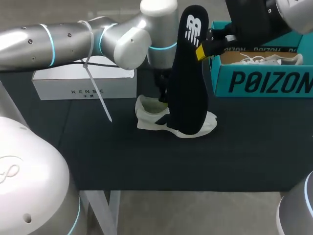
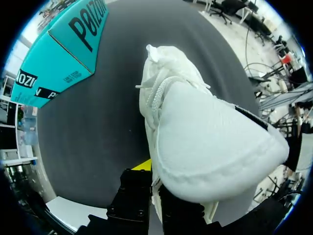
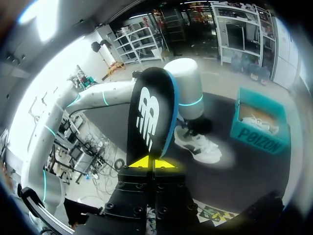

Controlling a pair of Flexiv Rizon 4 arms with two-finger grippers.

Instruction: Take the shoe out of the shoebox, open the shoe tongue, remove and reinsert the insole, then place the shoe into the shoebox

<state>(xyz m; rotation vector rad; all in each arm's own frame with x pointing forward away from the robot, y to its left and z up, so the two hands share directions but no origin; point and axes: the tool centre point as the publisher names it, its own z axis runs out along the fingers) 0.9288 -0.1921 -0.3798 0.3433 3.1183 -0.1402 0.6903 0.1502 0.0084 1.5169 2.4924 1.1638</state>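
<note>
Head view: the right gripper (image 1: 199, 50) is clamped on the flat black foam insole (image 1: 188, 88) near its upper end, holding it upright and out of the white knit sneaker (image 1: 149, 111) — clear, I judge, for feeding back in. The left gripper (image 1: 163, 95) looks pinched on the sneaker's collar, probably to steady it on the dark table mat (image 1: 146, 161). The teal cardboard shoebox (image 1: 264, 81) stands open nearby — ready for the return

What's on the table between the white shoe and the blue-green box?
Nothing. In the left wrist view, only bare black tabletop lies between the white fabric sneaker and the teal cardboard shoebox.
</note>
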